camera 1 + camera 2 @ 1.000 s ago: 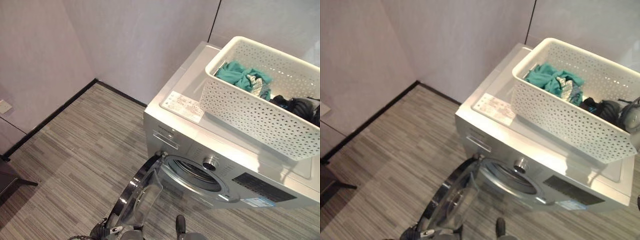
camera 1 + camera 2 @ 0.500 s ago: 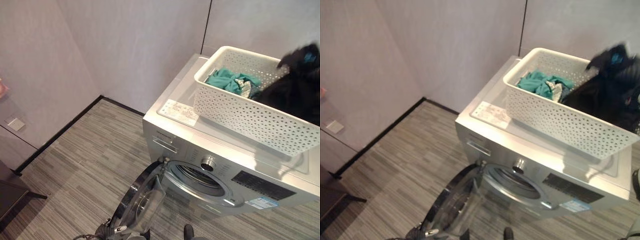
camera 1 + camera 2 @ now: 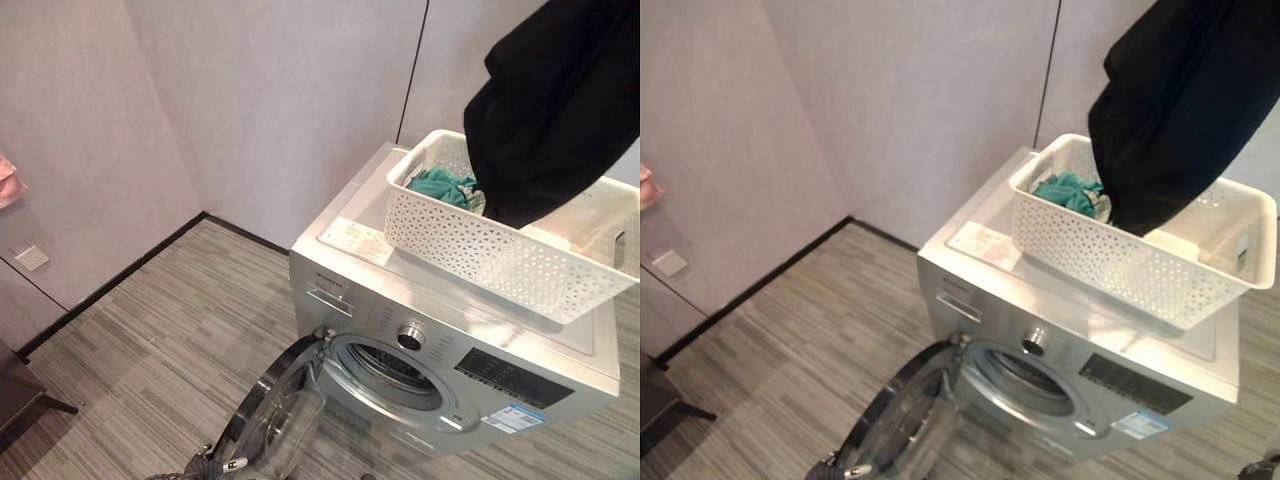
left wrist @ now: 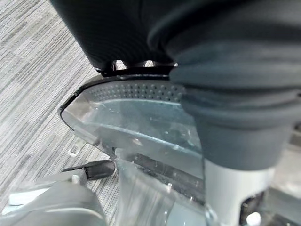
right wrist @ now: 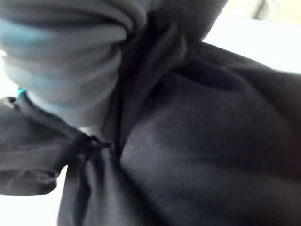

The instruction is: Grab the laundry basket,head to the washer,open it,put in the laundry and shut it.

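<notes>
A silver front-loading washer (image 3: pixel 340 275) stands against the wall. Its round glass door (image 3: pixel 275 410) is swung open toward me, baring the drum opening (image 3: pixel 392 368). A white perforated laundry basket (image 3: pixel 470 250) rests on the washer's top and holds a teal cloth (image 3: pixel 440 185). A black garment (image 3: pixel 550 110) hangs in the air above the basket's right part, its lower edge dipping inside the rim. My right hand (image 5: pixel 70 52) is bunched into that black garment (image 5: pixel 211 141). My left hand (image 4: pixel 225 61) hovers close over the door's glass (image 4: pixel 141 117).
Grey striped floor (image 3: pixel 150 330) spreads left of the washer. On the left wall there is a socket plate (image 3: pixel 30 257) and a pink item (image 3: pixel 8 180). Dark furniture (image 3: pixel 20 400) juts in at the lower left.
The black garment, which lay in the basket's right end, has been lifted up and out and now hangs above it. The camera has also shifted.
</notes>
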{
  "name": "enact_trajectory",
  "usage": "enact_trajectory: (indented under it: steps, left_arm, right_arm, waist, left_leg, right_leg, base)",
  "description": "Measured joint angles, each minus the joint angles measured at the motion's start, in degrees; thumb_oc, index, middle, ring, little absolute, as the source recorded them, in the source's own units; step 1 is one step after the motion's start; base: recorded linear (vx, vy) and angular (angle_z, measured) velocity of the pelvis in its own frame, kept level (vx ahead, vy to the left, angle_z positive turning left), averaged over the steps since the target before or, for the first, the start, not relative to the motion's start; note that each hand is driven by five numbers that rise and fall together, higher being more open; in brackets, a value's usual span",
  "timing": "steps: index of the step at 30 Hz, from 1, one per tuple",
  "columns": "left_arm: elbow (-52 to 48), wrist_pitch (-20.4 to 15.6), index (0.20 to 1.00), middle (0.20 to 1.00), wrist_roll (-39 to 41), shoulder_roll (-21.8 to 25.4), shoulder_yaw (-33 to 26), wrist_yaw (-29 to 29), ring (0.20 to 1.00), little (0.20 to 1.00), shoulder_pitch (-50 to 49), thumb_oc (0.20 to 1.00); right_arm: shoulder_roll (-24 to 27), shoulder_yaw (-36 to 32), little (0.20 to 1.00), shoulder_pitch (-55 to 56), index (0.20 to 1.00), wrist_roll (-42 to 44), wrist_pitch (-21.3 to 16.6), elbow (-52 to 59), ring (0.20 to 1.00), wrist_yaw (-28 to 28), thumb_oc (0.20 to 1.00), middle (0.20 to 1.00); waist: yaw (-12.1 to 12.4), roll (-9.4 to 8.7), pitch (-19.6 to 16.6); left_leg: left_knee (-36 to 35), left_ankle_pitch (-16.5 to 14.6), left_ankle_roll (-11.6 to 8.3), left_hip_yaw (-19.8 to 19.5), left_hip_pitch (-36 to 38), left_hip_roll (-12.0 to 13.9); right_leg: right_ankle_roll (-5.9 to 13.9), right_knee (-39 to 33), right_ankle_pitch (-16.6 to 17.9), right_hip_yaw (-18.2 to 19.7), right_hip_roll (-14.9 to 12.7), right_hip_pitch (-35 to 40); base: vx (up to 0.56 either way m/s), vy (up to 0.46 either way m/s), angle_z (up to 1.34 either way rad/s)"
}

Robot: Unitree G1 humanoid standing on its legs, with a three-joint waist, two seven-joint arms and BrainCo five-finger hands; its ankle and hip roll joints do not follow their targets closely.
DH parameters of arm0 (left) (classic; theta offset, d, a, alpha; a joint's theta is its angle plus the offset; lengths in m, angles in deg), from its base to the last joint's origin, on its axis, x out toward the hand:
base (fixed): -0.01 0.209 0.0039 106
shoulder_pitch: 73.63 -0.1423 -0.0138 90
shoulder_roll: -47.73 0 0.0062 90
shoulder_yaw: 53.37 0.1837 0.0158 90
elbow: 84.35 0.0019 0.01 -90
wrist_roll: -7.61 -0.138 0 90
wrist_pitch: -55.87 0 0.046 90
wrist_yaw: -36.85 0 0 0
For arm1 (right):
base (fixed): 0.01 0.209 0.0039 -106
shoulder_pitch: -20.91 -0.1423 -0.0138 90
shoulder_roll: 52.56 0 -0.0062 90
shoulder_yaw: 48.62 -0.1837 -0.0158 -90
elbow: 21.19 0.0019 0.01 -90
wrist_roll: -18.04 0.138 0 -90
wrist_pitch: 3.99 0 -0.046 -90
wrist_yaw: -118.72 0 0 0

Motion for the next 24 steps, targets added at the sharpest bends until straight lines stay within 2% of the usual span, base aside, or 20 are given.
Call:
enact_trajectory:
  steps: [3, 7, 9, 16, 20, 24]
  left_arm:
    - [-0.54, 0.17, 1.0, 1.0, -0.18, -0.15, 1.0, 1.21, 1.0, 1.0, -0.1, 1.0]
    - [-0.65, 0.64, 1.0, 1.0, -0.22, -0.88, 1.09, 2.12, 1.0, 1.0, -0.14, 1.0]
    - [-0.84, 1.06, 1.0, 1.0, -0.19, -0.92, 2.44, 2.93, 1.0, 1.0, -0.14, 1.0]
    - [-0.8, 1.15, 1.0, 1.0, -0.18, -0.99, 3.17, 3.4, 1.0, 1.0, -0.61, 1.0]
    - [-0.26, 1.0, 1.0, 1.0, -0.19, -0.77, 3.14, 3.74, 1.0, 1.0, -0.97, 1.0]
    - [-0.24, 0.98, 1.0, 1.0, -0.18, -1.34, 3.13, 3.76, 1.0, 1.0, -1.39, 1.0]
  right_arm:
    - [1.53, -1.57, 0.2, -1.0, 0.2, -5.09, 0.63, 0.67, 0.2, -6.58, 0.2, 0.2]
    - [4.04, -4.36, 0.2, -1.41, 0.2, -7.15, 1.02, 2.04, 0.2, -11.71, 0.2, 0.2]
    - [6.29, -3.51, 0.2, -4.64, 0.2, -9.01, 2.11, 1.97, 0.2, -15.46, 0.2, 0.2]
    - [9.91, 2.25, 0.2, -15.1, 0.2, -10.96, 2.46, 0.56, 0.2, -19.04, 0.2, 0.2]
    - [12.79, 4.84, 0.2, -16.55, 0.2, -11.02, 2.49, -3.12, 0.2, -19.91, 0.2, 0.2]
    - [15.89, 5.55, 0.2, -16.61, 0.2, -10.99, 2.52, -4.94, 0.2, -20.53, 0.2, 0.2]
  waist:
    - [0.04, -0.04, -0.19]
    - [-0.14, 0.36, -0.53]
    - [-0.42, 0.72, -0.76]
    - [-1.55, 0.59, -0.99]
    - [-1.56, -0.47, -2.13]
    - [-1.54, -0.41, -3.08]
  left_leg:
    - [0.0, 0.04, -0.02, -0.04, -0.04, -0.03]
    - [0.0, 0.17, -0.16, 0.14, 0.01, -0.18]
    - [-0.01, 0.16, -0.14, 0.29, -0.01, -0.29]
    - [-0.02, 0.13, -0.11, 1.62, 0.39, -0.3]
    - [-0.04, -0.21, -0.15, 1.86, 0.67, -0.43]
    - [-0.04, -0.25, -0.1, 1.97, 0.65, -0.65]
  right_leg:
    - [-0.02, 0.0, 0.02, -0.02, -0.02, -0.01]
    - [0.1, 0.0, 0.1, 0.12, -0.18, -0.1]
    - [0.24, 0.0, 0.2, 0.45, -0.24, -0.23]
    - [0.55, 0.0, 0.46, 1.69, -0.32, -0.5]
    - [0.53, -0.01, -0.11, 1.91, -0.55, -0.52]
    - [0.57, -0.01, -0.11, 1.9, -0.82, -0.58]
  base:
    - [0.0, 0.011, 0.0]
    - [0.0, 0.018, -0.01]
    - [0.0, 0.032, -0.04]
    - [0.0, 0.02, -0.1]
    - [0.0, 0.008, -0.03]
    - [0.0, 0.001, -0.01]
